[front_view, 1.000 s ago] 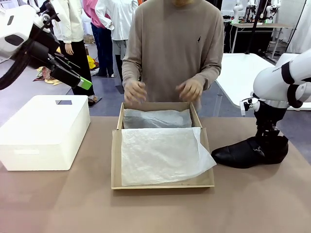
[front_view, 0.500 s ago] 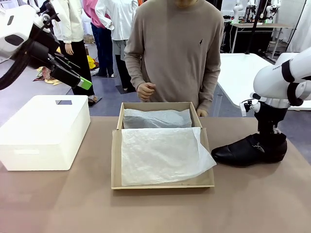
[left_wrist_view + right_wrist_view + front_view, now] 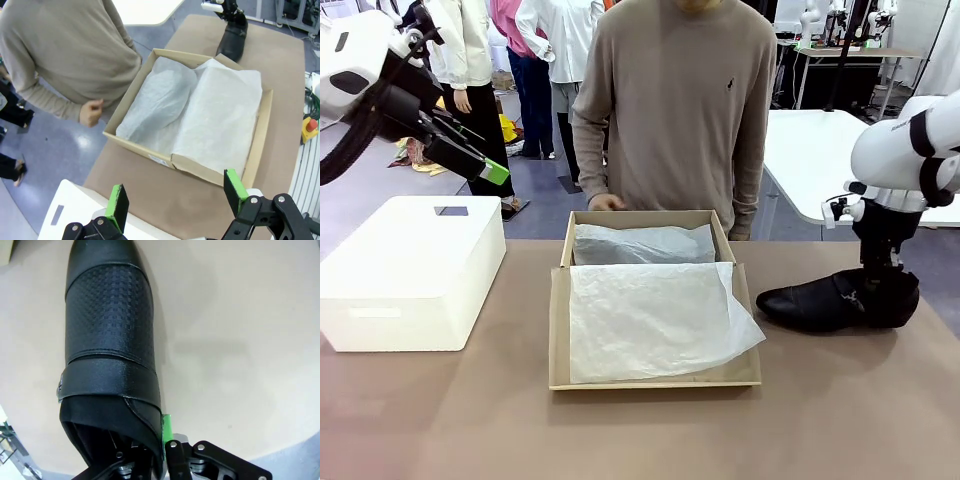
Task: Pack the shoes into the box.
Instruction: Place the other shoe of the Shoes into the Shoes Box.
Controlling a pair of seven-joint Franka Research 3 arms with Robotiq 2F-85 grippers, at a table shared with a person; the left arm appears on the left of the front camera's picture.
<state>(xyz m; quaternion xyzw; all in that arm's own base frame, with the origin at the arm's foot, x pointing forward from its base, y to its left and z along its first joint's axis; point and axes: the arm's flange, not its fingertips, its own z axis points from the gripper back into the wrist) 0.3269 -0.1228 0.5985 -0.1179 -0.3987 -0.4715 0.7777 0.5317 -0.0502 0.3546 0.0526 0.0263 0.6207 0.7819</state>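
One black shoe (image 3: 815,303) lies on the table to the right of the box (image 3: 558,330), its toe pointing at the box. My right gripper (image 3: 886,288) comes down on the shoe's heel end and is shut on the heel collar. In the right wrist view the shoe (image 3: 110,315) runs away from the gripper (image 3: 157,436), with one green pad outside the collar. The tan box (image 3: 131,97) is open and lined with white tissue paper (image 3: 650,320). My left gripper (image 3: 488,166) hangs open, high at the far left; its wrist view looks down between its pads (image 3: 176,196) onto the box.
A large white plastic bin (image 3: 410,270) stands left of the box. A person stands at the far side, one hand (image 3: 606,202) near the box's far left corner. There is bare brown table in front of the box and around the shoe.
My right gripper has shut on the shoe's heel, and the shoe has shifted slightly up and to the right. The person's hands have come down from above the box.
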